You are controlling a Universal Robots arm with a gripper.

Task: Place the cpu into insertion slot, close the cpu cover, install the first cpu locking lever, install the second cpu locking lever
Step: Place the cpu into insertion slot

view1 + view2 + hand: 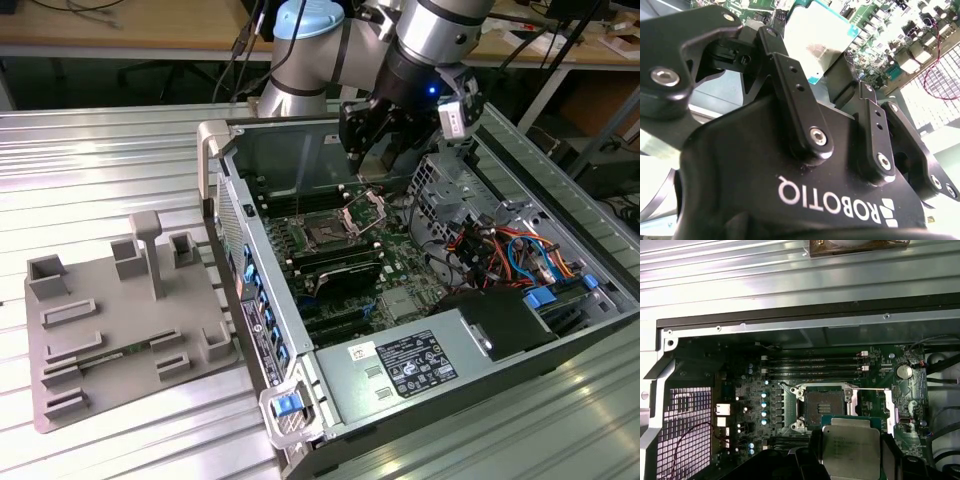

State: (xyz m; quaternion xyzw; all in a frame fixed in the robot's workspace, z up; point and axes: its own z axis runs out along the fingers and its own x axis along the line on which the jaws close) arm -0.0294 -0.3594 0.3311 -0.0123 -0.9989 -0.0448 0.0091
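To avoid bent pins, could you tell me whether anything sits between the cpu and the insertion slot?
Nothing visible does: the tool holds the cpu, and the insertion slot lies uncovered with its centre bare.

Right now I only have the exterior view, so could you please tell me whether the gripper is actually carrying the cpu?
Observer: Yes. In the first wrist view the cpu is clamped between the fingers of the gripper, with its silvery top facing the camera.
Operator: Thank you. Could you also check whether the insertion slot is free to receive it?
Observer: It is. In the first wrist view the insertion slot lies bare, with no chip seated in it.
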